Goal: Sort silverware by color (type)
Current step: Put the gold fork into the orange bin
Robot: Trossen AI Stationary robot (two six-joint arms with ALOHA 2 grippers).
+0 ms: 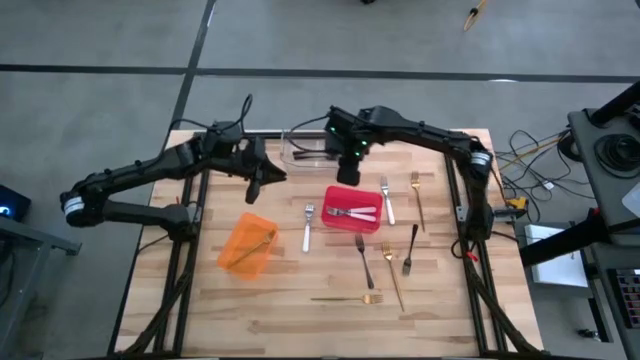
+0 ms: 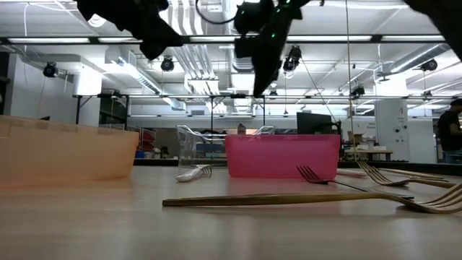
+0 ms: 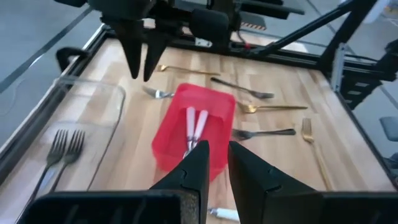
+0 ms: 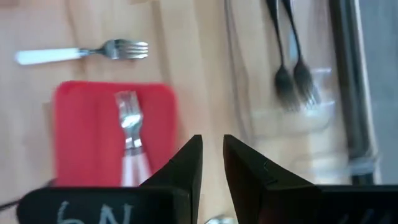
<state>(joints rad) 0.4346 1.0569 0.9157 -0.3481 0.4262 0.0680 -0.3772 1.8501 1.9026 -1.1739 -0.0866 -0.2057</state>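
Note:
Both grippers hover above the table, holding nothing. My left gripper (image 1: 264, 180) hangs between the orange bin (image 1: 247, 245) and the clear bin (image 1: 300, 150), fingers a narrow gap apart (image 3: 215, 155). My right gripper (image 1: 348, 172) hangs over the far rim of the red bin (image 1: 368, 222), also narrowly open (image 4: 211, 146). Two white-handled silver forks (image 3: 194, 124) lie in the red bin, two dark forks (image 4: 291, 78) in the clear bin, and a gold utensil (image 1: 255, 243) in the orange bin. Loose on the wood lie white-handled forks (image 1: 308, 228) (image 1: 386, 200), gold forks (image 1: 417, 198) (image 1: 350, 298) and dark forks (image 1: 410, 250).
The three bins stand in the table's middle and far part. More loose forks (image 1: 363, 258) (image 1: 393, 275) lie right of and nearer than the red bin. The arms' frame rails run along the left and right table edges. Bare wood (image 1: 250, 310) shows at the near left.

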